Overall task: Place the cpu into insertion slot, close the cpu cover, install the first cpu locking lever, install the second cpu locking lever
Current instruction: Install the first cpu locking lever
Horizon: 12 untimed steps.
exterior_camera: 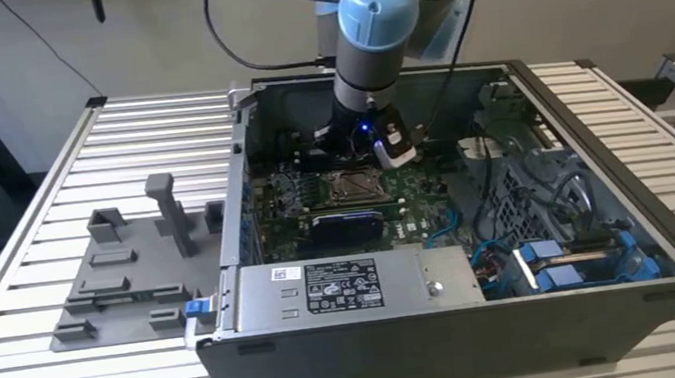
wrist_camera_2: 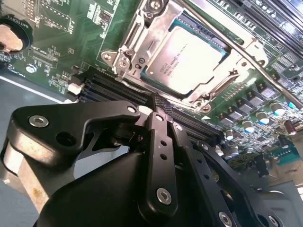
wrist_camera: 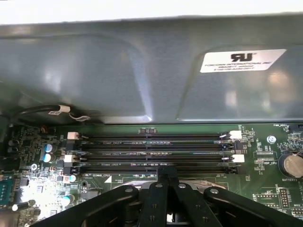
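arm: reaches down from above into an open computer case [exterior_camera: 640, 243] that lies on a slatted table [exterior_camera: 87, 167]
pincer: in both wrist views [wrist_camera_2: 158, 103] [wrist_camera: 166, 171] the two black fingertips are pressed together with nothing between them; in the exterior view it [exterior_camera: 365, 149] hangs low over the green board [exterior_camera: 284, 213]
pincer's place: just above the long black memory slots [wrist_camera: 151, 151], beside the socket, touching neither as far as shows
chip: the silver-topped chip [wrist_camera_2: 184, 59] lies flat inside the socket, its top showing through the window of the cover
socket: the square socket [exterior_camera: 354, 185] sits near the middle of the board, just in front of the pincer in the exterior view
cover: the silver frame plate [wrist_camera_2: 156, 38] lies down over the chip's edges
lever: a thin metal rod [wrist_camera_2: 227, 35] runs along one side of the socket; whether it is latched cannot be told
coin battery: on the board [wrist_camera: 291, 164], well apart from the socket
grey holder tray: on the table at the exterior view's left [exterior_camera: 124, 284], outside the case
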Motion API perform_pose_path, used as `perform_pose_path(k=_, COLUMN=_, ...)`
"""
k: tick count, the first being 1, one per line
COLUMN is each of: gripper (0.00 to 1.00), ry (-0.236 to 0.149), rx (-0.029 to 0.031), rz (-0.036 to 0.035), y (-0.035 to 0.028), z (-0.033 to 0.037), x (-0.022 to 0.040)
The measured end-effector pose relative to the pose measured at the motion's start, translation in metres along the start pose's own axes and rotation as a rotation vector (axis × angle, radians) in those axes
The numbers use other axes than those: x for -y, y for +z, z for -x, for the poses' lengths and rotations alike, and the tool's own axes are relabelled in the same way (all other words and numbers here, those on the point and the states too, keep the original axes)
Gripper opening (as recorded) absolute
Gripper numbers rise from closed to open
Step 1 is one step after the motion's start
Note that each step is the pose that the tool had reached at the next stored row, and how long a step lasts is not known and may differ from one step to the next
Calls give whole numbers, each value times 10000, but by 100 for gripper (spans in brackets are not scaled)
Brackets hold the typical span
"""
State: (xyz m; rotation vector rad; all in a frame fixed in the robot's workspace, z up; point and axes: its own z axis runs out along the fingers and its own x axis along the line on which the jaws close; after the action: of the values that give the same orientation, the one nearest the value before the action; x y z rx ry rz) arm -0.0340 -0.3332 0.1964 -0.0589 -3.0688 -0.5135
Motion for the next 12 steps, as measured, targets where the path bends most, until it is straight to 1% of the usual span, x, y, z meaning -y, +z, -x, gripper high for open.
perform_pose_path(k=12, gripper=11, ry=3, rx=1, rz=1, y=18, z=78, x=2)
